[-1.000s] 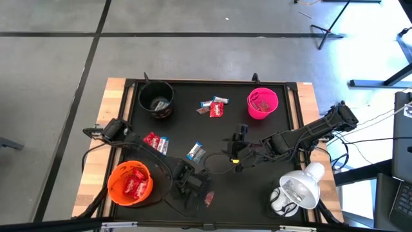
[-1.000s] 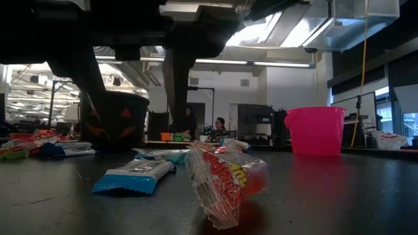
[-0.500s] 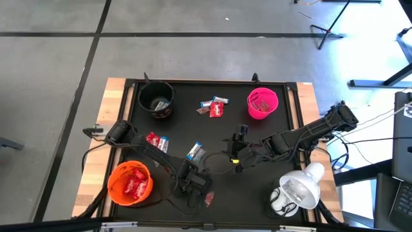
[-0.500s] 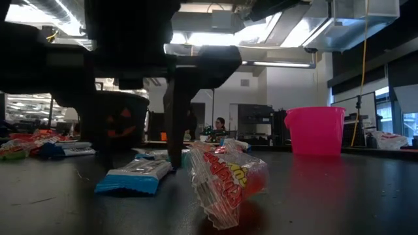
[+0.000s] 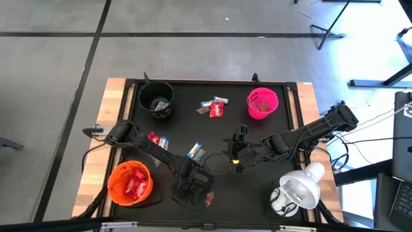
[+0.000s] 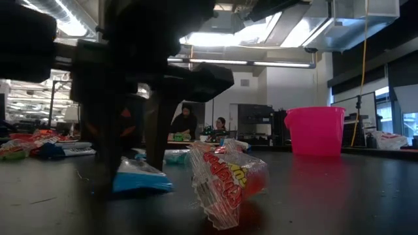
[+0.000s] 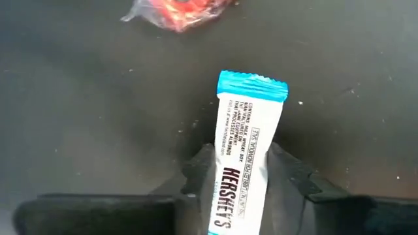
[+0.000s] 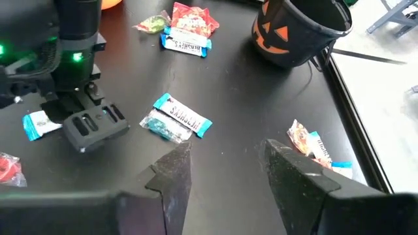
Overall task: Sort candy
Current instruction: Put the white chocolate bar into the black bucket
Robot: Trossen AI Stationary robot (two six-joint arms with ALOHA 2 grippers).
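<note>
Left gripper (image 7: 245, 176) down on black desk (image 5: 270, 135), near front edge, beside orange bowl (image 5: 130, 183). Its fingers (image 7: 287, 173) clamped on blue-and-white candy bar (image 7: 244, 163), bar touching desk. Red candy (image 7: 179, 12) just past it. Right gripper (image 8: 225, 166) hangs over desk middle, fingers apart, holding nothing. More candy (image 5: 214, 106) lies between black bowl (image 5: 156, 98) and pink bowl (image 5: 262, 103), more (image 5: 155, 141) near left edge.
</note>
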